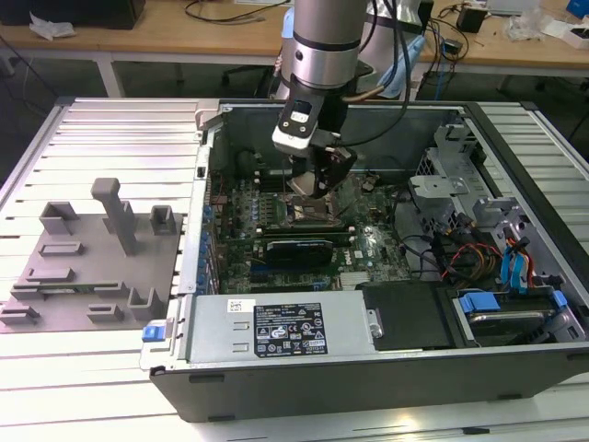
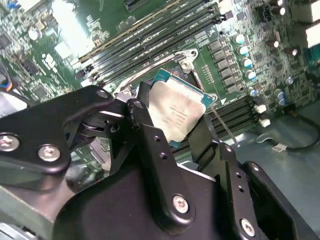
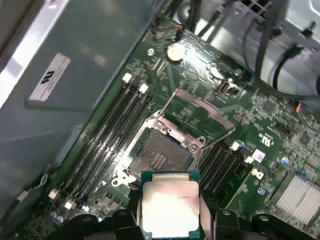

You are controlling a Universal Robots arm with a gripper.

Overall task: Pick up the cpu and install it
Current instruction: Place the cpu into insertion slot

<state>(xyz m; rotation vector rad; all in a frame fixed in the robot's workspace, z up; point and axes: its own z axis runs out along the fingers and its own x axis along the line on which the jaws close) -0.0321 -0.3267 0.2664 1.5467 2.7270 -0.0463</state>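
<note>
In both wrist views my gripper [image 2: 172, 120] [image 3: 170, 216] is shut on the cpu [image 2: 177, 111] [image 3: 170, 205], a flat square chip with a pale silvery top and a thin teal rim. One black finger [image 2: 145, 132] presses on each of two opposite edges. The chip hangs just above the motherboard, beside the open socket [image 3: 161, 154], whose metal bracket [image 3: 202, 112] is swung up. In the exterior view the gripper [image 1: 317, 182] reaches down into the open computer case [image 1: 368, 368], over the socket area [image 1: 308, 212].
Rows of memory slots [image 3: 107, 135] flank the socket on both sides. A long black expansion card [image 1: 299, 250] lies just in front of it. The power supply [image 1: 276, 327], drive cage [image 1: 442, 175] and cables [image 1: 460, 258] crowd the case. A grey fixture plate [image 1: 83, 267] sits at the exterior view's left.
</note>
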